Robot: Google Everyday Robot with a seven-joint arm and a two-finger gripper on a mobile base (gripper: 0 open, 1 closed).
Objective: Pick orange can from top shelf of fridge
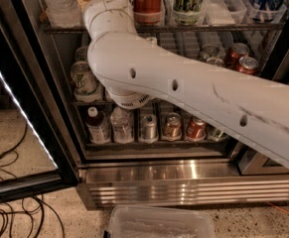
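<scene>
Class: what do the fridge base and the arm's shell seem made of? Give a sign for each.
Fridge base: likely brushed steel; ribbed, reflecting light. Arm shell: probably smooth white plastic; matte, scuffed. Gripper: partly in view above the wrist, at the top shelf.

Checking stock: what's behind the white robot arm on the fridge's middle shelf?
Green-and-white drink can left, red cans right; the white arm hides the middle. The gripper is partly in view at the picture's top edge.
</scene>
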